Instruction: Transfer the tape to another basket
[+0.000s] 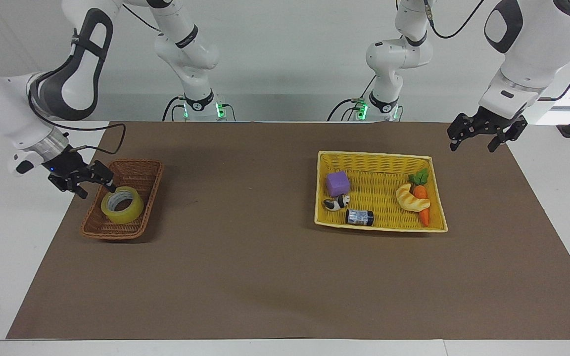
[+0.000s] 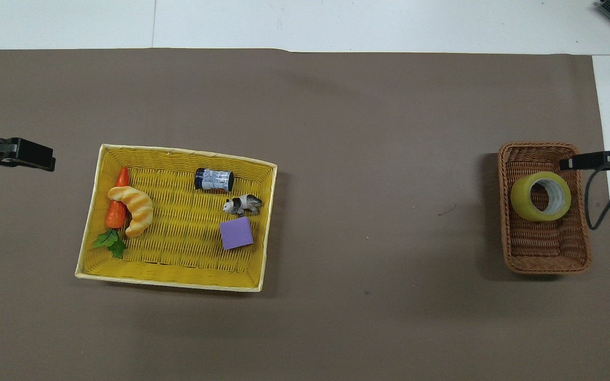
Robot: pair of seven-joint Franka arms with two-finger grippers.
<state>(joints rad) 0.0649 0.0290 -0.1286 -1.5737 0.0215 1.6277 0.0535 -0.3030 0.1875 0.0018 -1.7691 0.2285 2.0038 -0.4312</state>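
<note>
Fingers of the right gripper (image 1: 95, 184) are standing apart, gripping nothing, over the edge of the brown wicker basket (image 1: 141, 170) at the right arm's end of the table. Just beside them the tape (image 1: 122, 205) is lying tilted inside that basket. Left gripper (image 1: 486, 136) is waiting spread wide over the mat beside the yellow basket (image 1: 379, 159), which is holding toys.

I see even, bright overhead light on the table (image 1: 275, 277); shadows are soft and short, pooling beside the yellow basket (image 2: 178, 151) and brown wicker basket (image 2: 546, 264). Daylight glares at one facing-view edge. Both views are sharp.
</note>
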